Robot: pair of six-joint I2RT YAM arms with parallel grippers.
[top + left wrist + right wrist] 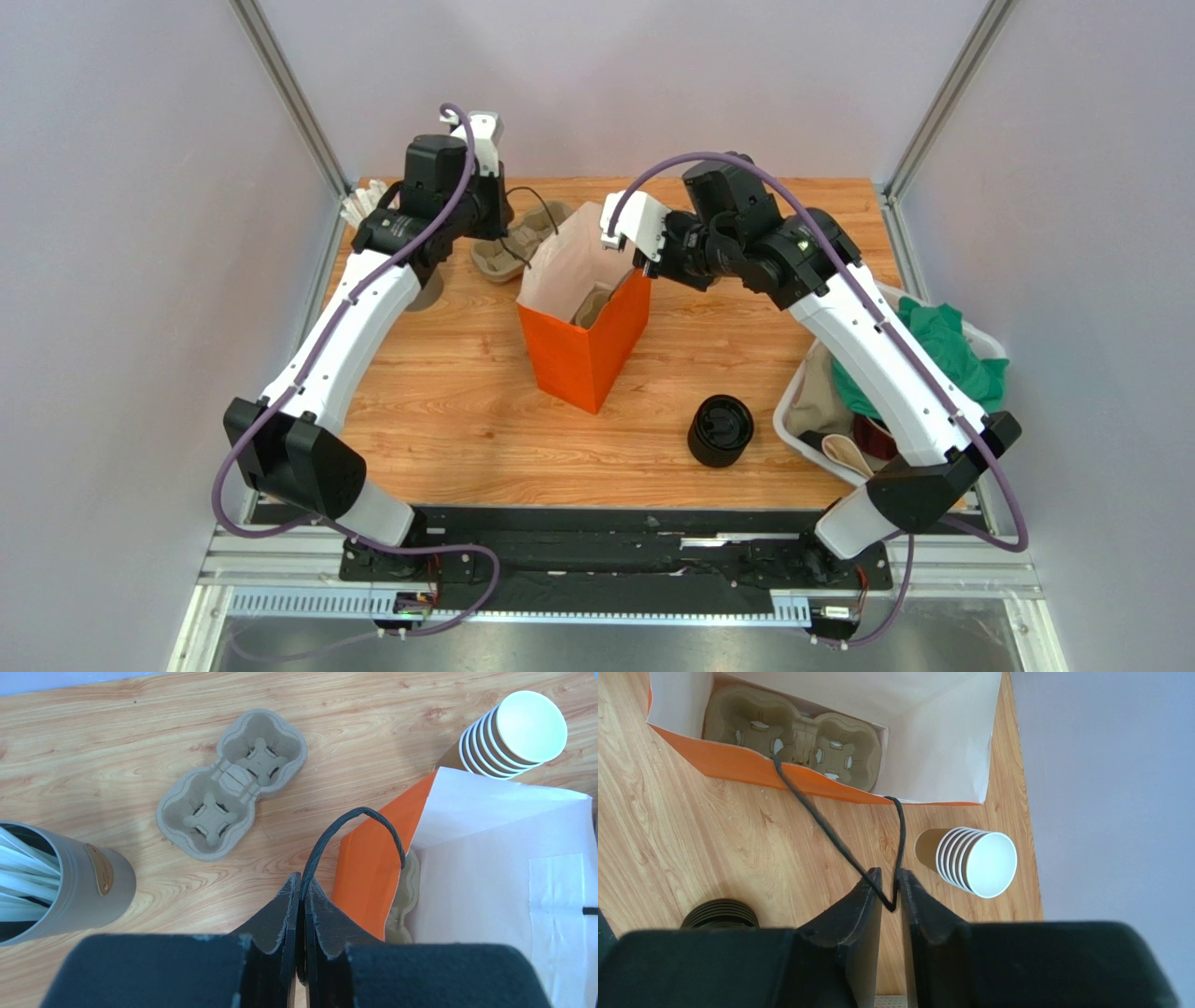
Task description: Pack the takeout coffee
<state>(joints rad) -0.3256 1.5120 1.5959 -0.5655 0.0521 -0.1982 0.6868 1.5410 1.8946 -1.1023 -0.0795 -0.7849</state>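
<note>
1. The left gripper (302, 882) is squeezed tight on a black cord handle (351, 815) of the bag (589, 350).
2. The right gripper (892, 885) is closing on the other cord handle (829, 829) of the same bag.
3. The bag is orange outside and white inside. It stands in the middle of the counter (449, 420) with its top open.
4. A brown cup tray (794, 731) lies at the bottom of the bag.
5. A second cup tray (231, 784) lies flat on the counter, near the bag.
6. I cannot tell where the takeout coffee is. No view shows a cup with a lid on it.
7. A stack of brown cups (969, 859) with no lids stands upright beside the bag.
8. A pile of black lids (721, 430) sits on the counter, apart from the bag.
9. A gray tub (70, 889) holds white sticks.
10. A white bin (788, 420) at the right edge holds a green cloth (954, 350).
</note>
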